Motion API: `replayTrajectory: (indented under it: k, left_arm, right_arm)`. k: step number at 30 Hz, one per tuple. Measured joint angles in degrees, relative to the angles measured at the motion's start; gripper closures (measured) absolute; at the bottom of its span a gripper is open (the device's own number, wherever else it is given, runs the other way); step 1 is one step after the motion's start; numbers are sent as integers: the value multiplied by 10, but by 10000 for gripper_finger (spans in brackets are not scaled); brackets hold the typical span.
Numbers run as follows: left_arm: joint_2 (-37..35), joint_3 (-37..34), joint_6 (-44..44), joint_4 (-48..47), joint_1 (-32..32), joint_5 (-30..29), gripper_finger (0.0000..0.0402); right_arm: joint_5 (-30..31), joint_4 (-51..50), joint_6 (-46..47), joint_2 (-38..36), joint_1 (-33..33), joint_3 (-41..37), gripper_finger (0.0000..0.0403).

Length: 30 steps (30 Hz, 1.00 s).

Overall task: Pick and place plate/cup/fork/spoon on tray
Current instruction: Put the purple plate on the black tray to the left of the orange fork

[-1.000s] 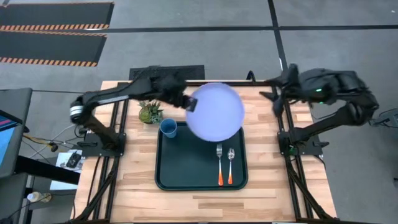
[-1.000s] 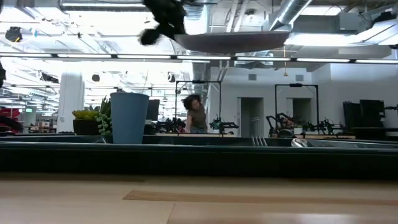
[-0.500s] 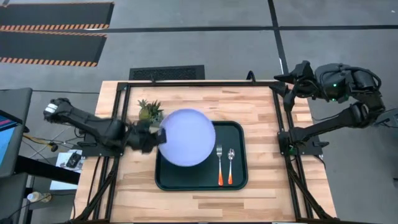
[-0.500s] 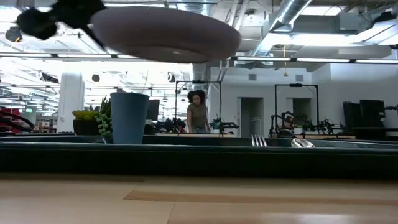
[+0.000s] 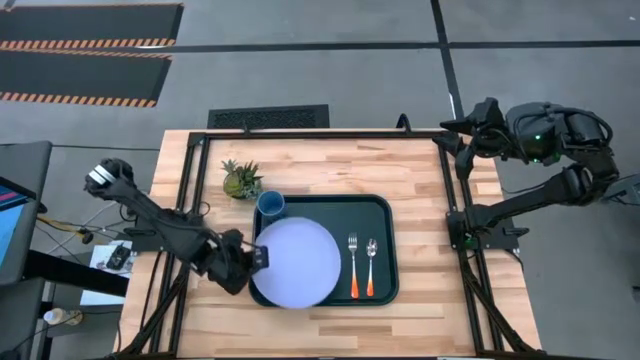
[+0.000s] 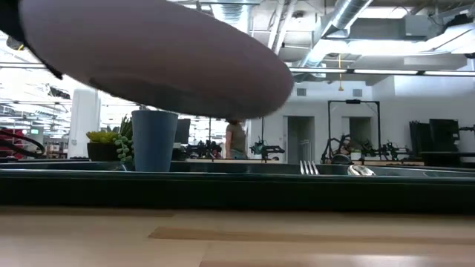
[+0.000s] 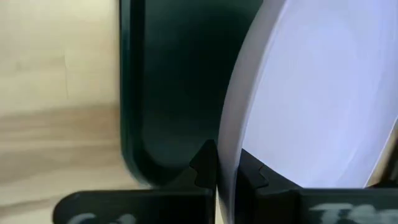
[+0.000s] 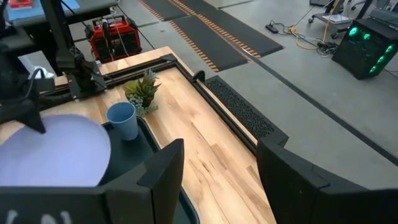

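The lavender-blue plate [image 5: 297, 263] hangs over the near left part of the dark green tray [image 5: 390, 215], overlapping its near left rim. My left gripper [image 5: 258, 256] is shut on the plate at its left edge. The blue cup [image 5: 270, 205] stands in the tray's far left corner. The fork [image 5: 352, 265] and the spoon [image 5: 371, 262] lie side by side on the tray's right part, handles toward the near edge. My right gripper [image 5: 455, 135] is open and empty above the table's far right corner. My left gripper pinches the plate's left rim [image 7: 225, 180] between its two fingers [image 7: 202, 171], one on each face. The fingers come steeply down from the table's left. In the low view the plate's underside [image 6: 156, 59] shows clear above the tray rim [image 6: 237, 185], slightly tilted.
A small green potted plant [image 5: 241, 180] stands on the wood just beyond the tray's far left corner, next to the cup. Bare wood lies around the tray on all sides. A person stands far off in the room behind the table [image 6: 237, 139].
My left gripper has carried the plate from high above the tray's far edge toward the table's near left and down. The plate now hangs low over the tray's near left part. My right gripper has drawn back a little toward the far right corner.
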Motion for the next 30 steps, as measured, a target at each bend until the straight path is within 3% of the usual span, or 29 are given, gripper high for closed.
replayTrajectory:
  k: [4, 10, 17, 21, 30]
  left_arm:
    - [38, 0, -15, 34, -15, 11, 401]
    - [69, -10, 20, 11, 4, -9, 401]
    - [70, -86, 73, 186, 30, 3, 401]
    - [70, -100, 44, 146, 37, -7, 401]
    - [69, -115, 62, 168, 54, 20, 401]
  right_arm:
    - [0, 0, 0, 0, 0, 0, 179]
    - [0, 0, 0, 0, 0, 0, 179]
    - [0, 2, -3, 0, 0, 0, 179]
    - [0, 2, -4, 0, 0, 0, 179]
    - [0, 2, -1, 0, 0, 0, 179]
